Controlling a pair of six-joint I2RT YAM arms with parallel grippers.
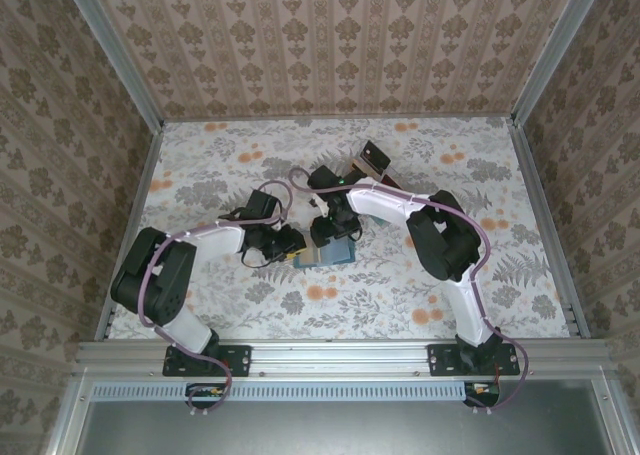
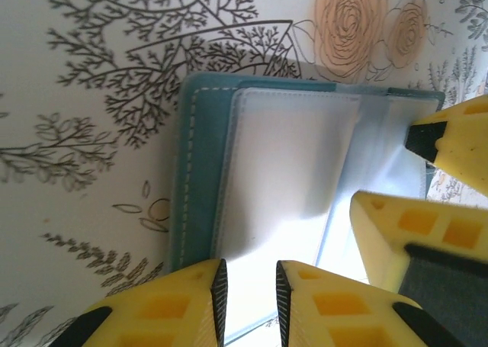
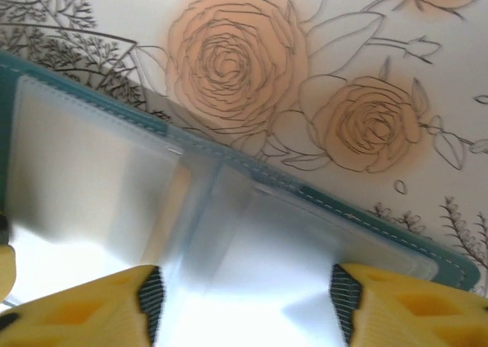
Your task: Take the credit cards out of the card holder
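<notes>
Here, the card holder [image 1: 335,254] is lying open mid-frame on the counter [image 1: 200,165]; the left fingers [image 2: 171,309] are sitting narrowly parted at its edge, the right fingers [image 3: 412,309] gaping wide over its sleeves [image 3: 252,240].

floral-print table [image 1: 220,165] between brown damask-papered walls [image 1: 340,45], aluminium frame rails [image 1: 340,355]

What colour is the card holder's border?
Card holder: teal border, white stitching; clearest in the left wrist view.
</notes>
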